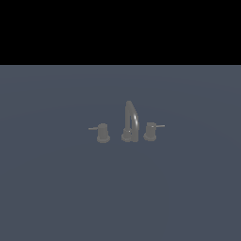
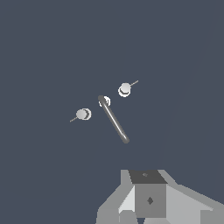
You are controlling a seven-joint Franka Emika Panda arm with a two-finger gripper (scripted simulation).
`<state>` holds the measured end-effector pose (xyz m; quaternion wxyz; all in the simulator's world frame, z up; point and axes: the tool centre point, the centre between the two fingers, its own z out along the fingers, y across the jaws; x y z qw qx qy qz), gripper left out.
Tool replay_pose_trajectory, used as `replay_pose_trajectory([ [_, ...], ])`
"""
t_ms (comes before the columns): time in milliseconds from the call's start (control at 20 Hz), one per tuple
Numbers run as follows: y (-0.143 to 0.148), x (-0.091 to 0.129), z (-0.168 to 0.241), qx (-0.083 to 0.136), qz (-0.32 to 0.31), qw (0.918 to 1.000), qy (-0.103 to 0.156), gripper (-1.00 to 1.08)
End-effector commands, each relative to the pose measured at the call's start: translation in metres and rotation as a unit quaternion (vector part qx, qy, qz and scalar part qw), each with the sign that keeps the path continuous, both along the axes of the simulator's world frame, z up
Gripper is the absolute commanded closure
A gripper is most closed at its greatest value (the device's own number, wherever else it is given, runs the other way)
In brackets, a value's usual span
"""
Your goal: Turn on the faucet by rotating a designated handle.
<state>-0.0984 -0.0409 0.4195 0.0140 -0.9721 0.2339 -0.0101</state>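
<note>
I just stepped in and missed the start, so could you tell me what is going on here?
A simulated Panda arm is meant to turn on the faucet by rotating the handle whose lever points to the exterior view's right. Nothing is being touched yet: the arm does not show in the exterior view, and the wrist view looks down on the set from above, well clear of it. Only part of the gripper shows, so its jaw state is unclear.

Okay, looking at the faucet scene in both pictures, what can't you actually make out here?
- The hand: wrist view shows only its body at the picture's edge; fingertips are cut off, so open or shut is unknown. It is absent from the exterior view.
- The handle: its lever plainly points outward, but how far it must turn can't be seen.
- The spout: its outlet is too blurred to see.
- Water flow: none is discernible.
</note>
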Motion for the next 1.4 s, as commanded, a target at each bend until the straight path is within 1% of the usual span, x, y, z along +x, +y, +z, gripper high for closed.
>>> replay_pose_trajectory([
  [0, -0.006, 0.019, -0.016, 0.001, -0.035, 0.9994, 0.001, 1.08],
  [150, -0.014, 0.040, -0.038, 0.002, -0.076, 0.9971, 0.003, 1.08],
  [300, -0.022, 0.059, -0.061, 0.002, -0.117, 0.9931, 0.005, 1.08],
  [450, -0.031, 0.077, -0.085, 0.003, -0.158, 0.9874, 0.006, 1.08],
  [650, -0.043, 0.099, -0.121, 0.003, -0.212, 0.9772, 0.009, 1.08],
  [800, -0.052, 0.113, -0.149, 0.003, -0.252, 0.9677, 0.010, 1.08],
  [1000, -0.064, 0.130, -0.188, 0.002, -0.305, 0.9524, 0.012, 1.08],
  [1150, -0.073, 0.139, -0.219, 0.001, -0.343, 0.9391, 0.013, 1.08],
  [1350, -0.085, 0.149, -0.262, 0.000, -0.393, 0.9193, 0.015, 1.08],
])
